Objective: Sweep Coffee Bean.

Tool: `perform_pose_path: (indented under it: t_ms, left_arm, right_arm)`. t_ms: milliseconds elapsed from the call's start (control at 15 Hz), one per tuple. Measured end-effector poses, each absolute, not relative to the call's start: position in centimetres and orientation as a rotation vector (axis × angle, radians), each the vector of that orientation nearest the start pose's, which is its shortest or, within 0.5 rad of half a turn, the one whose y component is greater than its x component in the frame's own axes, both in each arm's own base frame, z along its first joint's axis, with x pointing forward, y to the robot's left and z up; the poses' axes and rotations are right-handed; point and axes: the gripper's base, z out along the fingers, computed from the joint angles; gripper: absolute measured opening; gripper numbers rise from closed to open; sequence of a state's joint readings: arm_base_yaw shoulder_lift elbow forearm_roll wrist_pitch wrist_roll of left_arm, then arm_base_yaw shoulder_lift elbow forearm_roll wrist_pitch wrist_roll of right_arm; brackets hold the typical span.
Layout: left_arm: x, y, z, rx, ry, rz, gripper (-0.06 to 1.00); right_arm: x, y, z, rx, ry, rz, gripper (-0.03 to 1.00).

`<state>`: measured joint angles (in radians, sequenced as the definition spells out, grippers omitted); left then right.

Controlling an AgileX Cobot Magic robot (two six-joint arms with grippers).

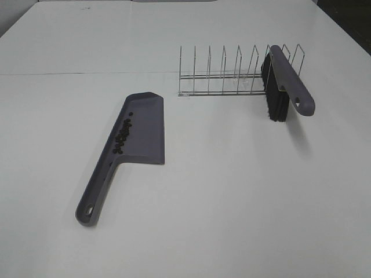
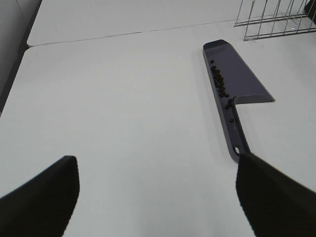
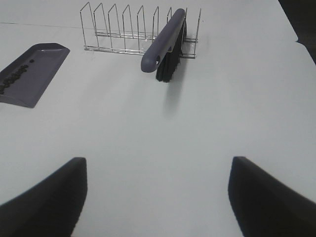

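Your coffee beans [image 1: 122,139] are sitting in the dustpan [image 1: 142,130], along its raised edge, on the white bench [image 1: 232,202]. Brush [image 1: 284,81] is resting in the wire rack [image 1: 226,72] beside the dustpan. Both your left end effector [image 2: 158,197] and right end effector [image 3: 158,197] are hanging released, holding nothing.

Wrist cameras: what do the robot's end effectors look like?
Only the fingertips show. The left end effector has two dark, nearly black fingers that look like wedges with rounded tops. The right end effector has the same kind of dark, blunt fingers. They look plain and matte, with no markings or cables in sight. The arms themselves are out of every picture.
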<state>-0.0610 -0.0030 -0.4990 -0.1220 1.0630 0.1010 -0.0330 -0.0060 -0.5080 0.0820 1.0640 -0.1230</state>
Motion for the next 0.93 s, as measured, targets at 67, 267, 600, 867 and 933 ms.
perform_pose_path:
  t_ms: [67, 267, 600, 867, 933]
  left_arm:
    - [-0.62, -0.93, 27.73, 0.171, 2.033, -0.121, 0.80]
    - [-0.62, -0.93, 27.73, 0.171, 2.033, -0.121, 0.80]
    - [-0.62, -0.93, 27.73, 0.171, 2.033, -0.121, 0.80]
    - [-0.62, -0.93, 27.73, 0.171, 2.033, -0.121, 0.80]
    - [-0.62, -0.93, 27.73, 0.171, 2.033, -0.121, 0.80]
  right_arm:
    - [-0.68, 0.67, 27.94, -0.096, 2.029, 0.000, 0.67]
    - [-0.68, 0.67, 27.94, -0.096, 2.029, 0.000, 0.67]
    - [-0.68, 0.67, 27.94, -0.096, 2.029, 0.000, 0.67]
    - [-0.68, 0.67, 27.94, -0.096, 2.029, 0.000, 0.67]
    - [-0.68, 0.67, 27.94, -0.096, 2.029, 0.000, 0.67]
